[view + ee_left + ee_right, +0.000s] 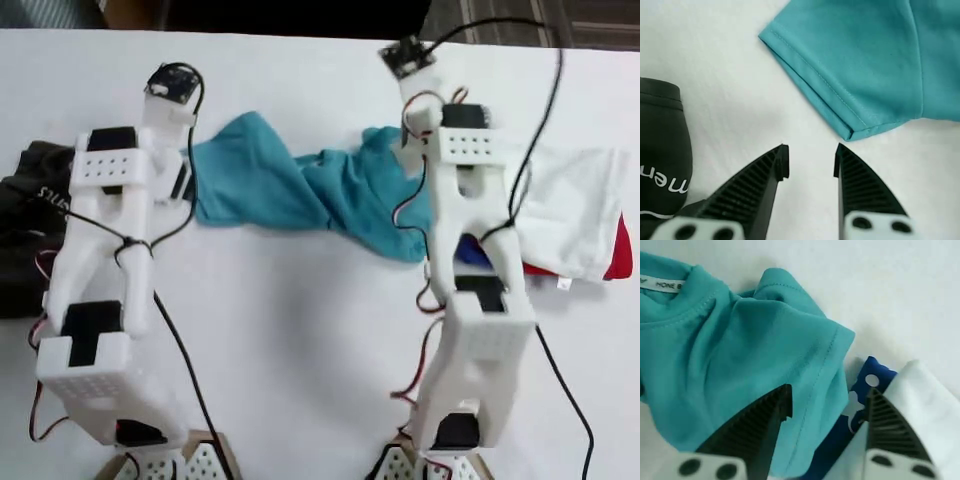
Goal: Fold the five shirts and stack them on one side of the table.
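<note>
A teal shirt lies crumpled and stretched across the middle of the white table. My left gripper is open just off the hemmed corner of the teal shirt, nothing between its fingers; a black shirt lies beside it. In the high view the left arm stands at the shirt's left end, by the black shirt. My right gripper is open over a sleeve of the teal shirt, next to a blue shirt and a white shirt.
A pile at the right holds the white shirt on top, with the blue shirt and a red shirt peeking from under it. Black cables run over the table beside the right arm.
</note>
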Robot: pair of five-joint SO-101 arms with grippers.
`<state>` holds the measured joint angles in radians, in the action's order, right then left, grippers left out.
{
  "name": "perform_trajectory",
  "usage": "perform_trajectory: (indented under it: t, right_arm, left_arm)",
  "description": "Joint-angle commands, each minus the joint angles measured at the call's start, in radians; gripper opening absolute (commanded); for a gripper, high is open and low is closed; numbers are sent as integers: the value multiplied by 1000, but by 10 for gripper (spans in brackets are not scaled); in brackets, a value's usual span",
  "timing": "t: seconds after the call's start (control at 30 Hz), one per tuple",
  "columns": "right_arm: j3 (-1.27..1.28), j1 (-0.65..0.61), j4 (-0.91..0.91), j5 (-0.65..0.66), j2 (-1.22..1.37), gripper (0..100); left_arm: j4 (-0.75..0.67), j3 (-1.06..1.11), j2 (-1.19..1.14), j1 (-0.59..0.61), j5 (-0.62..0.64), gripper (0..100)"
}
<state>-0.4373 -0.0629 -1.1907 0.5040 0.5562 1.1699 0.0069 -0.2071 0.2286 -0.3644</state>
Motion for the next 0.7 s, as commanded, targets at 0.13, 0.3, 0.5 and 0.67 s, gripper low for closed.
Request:
perform_trajectory:
  t: [0.13, 0.3, 0.5, 0.67]
  right_arm:
    - [-278, 12, 18, 6, 268, 298]
    - [-485, 4, -91, 12, 418, 293]
    - [-720, 7, -197, 5, 487, 38]
    - [-939, -19, -366, 5, 484, 20]
  left_arm:
    - [8, -4, 71, 9, 0, 173]
    - [8, -4, 69, 6, 0, 173]
    - [8, -4, 69, 5, 2, 173]
    - [6, -4, 69, 5, 2, 173]
